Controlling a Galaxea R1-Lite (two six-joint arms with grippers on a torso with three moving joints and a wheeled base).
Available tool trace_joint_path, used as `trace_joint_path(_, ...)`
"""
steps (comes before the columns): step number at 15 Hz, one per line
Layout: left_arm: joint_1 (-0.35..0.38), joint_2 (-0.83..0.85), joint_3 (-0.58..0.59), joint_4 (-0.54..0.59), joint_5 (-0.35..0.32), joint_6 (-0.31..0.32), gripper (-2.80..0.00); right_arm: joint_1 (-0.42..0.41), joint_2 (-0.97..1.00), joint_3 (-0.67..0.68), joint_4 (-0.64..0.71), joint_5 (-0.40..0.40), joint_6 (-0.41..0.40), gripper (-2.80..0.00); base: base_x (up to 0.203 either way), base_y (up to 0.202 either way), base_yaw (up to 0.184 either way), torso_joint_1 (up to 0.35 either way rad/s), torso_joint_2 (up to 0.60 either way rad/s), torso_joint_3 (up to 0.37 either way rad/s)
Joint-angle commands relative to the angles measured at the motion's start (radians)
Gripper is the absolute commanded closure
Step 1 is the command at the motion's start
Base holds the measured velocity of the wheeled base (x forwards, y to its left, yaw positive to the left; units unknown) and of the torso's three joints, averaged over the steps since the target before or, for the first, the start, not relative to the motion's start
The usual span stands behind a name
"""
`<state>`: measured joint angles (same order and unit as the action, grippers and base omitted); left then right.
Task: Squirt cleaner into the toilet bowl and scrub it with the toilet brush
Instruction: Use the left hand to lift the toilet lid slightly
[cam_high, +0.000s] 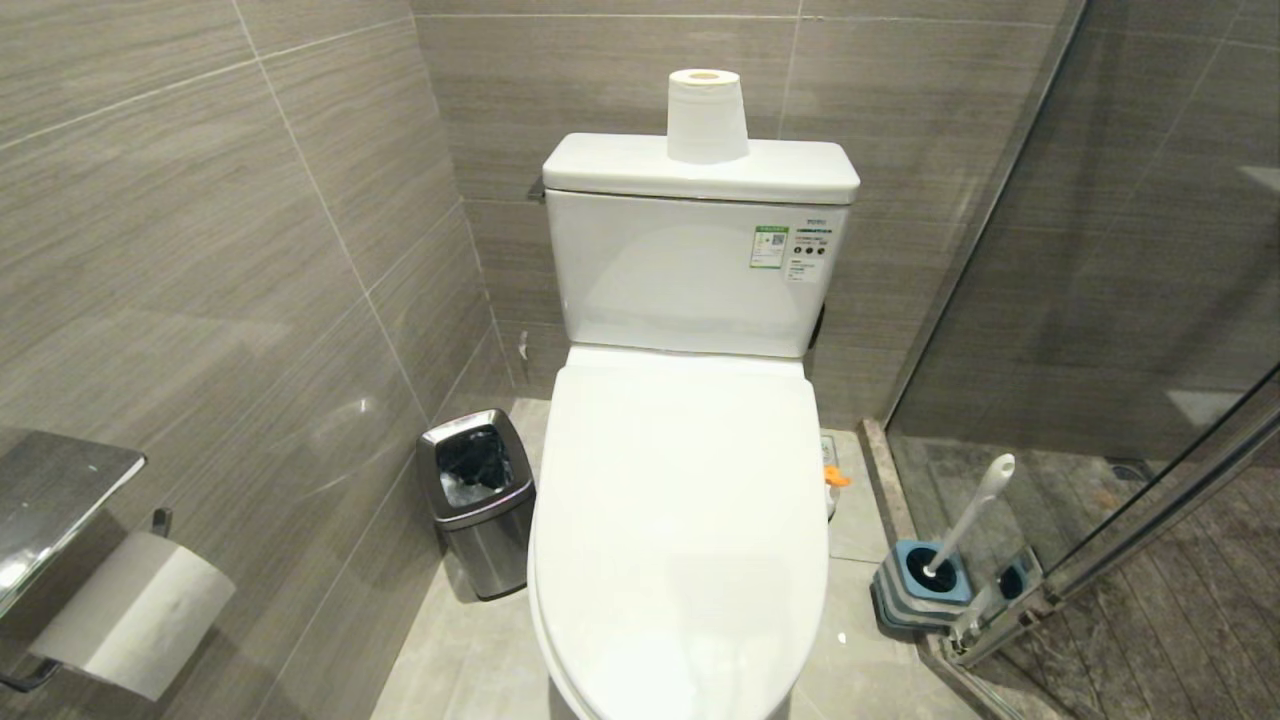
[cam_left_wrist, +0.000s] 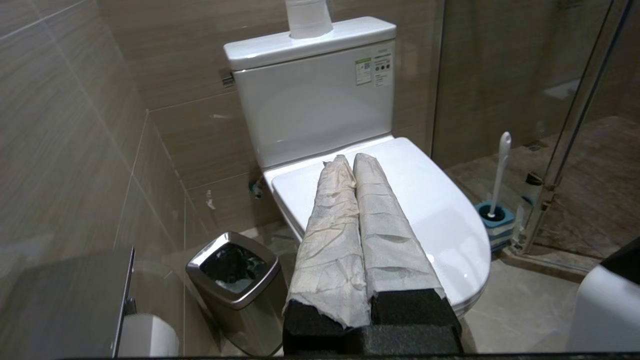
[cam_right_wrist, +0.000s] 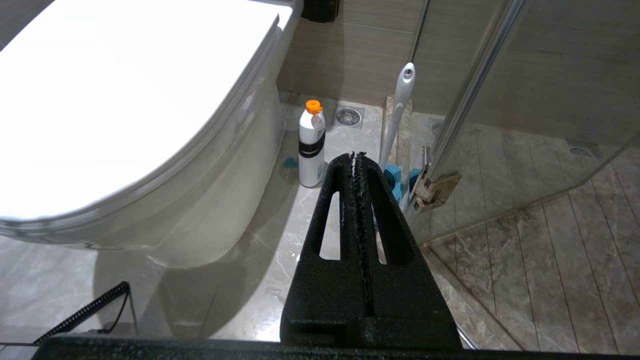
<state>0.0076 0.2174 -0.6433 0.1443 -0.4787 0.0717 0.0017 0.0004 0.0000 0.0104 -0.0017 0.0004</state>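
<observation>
steel bin (cam_high: 478, 495) | paper roll (cam_high: 706, 115) on tank | brush holder (cam_high: 922, 585) | glass door (cam_high: 1150, 300)

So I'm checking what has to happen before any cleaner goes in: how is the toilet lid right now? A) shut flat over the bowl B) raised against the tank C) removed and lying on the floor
A: the white toilet lid lies flat over the bowl, its top unbroken, with the tank front fully exposed behind it.
</observation>
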Motion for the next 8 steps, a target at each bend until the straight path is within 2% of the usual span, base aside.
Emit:
trace_joint_path(1,-0.001,0.164,-0.092,0.0,-0.027,-0.004,0.0,0.0,0.0,0.002,0.0,0.0,0.0,0.0,0.0,0.0,0.0,0.0,0.0,0.0)
trace_joint_path(5,-0.023,0.416,-0.199,0.007,-0.07,-0.043,0.0,0.0,-0.001,0.002,0.0,0.0,-0.001,0.0,0.0,0.0,0.0,0.0,0.0,0.0)
trace_joint_path(6,-0.042,0.479,-0.219,0.007,-0.075,-0.061,0.0,0.0,-0.001,0.002,0.0,0.0,-0.002,0.0,0.0,0.0,0.0,0.0,0.0,0.0)
trace_joint_path(8,-0.13,0.6,-0.245,0.008,-0.075,-0.114,0.0,0.0,0.0,0.002,0.0,0.0,-0.002,0.0,0.0,0.0,0.0,0.0,0.0,0.0)
